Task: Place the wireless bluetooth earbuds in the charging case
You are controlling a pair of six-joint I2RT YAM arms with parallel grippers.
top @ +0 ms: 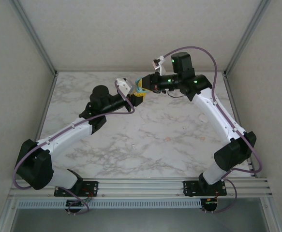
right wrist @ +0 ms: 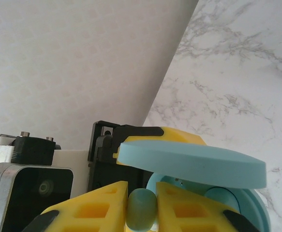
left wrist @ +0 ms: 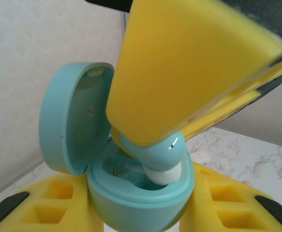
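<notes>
The right gripper (right wrist: 141, 215) pinched the teal earbud (left wrist: 153, 155) between its yellow pads, with the bud's pale tip aimed down into the charging case (left wrist: 145, 199). The left gripper (left wrist: 140, 220) clamped that case by its lower shell at the bottom centre of the left wrist view. The earbud sat just over the open well, its long axis tilted toward lower right; I could not tell whether it touched. The raised lid (left wrist: 68, 121) crowded the left side. Free room lay to the right, over the worktop (top: 145, 140).

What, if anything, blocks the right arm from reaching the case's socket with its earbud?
Probably nothing, so yes: the lid stands open, and the earbud in the right gripper hangs over the charging case socket.
</notes>
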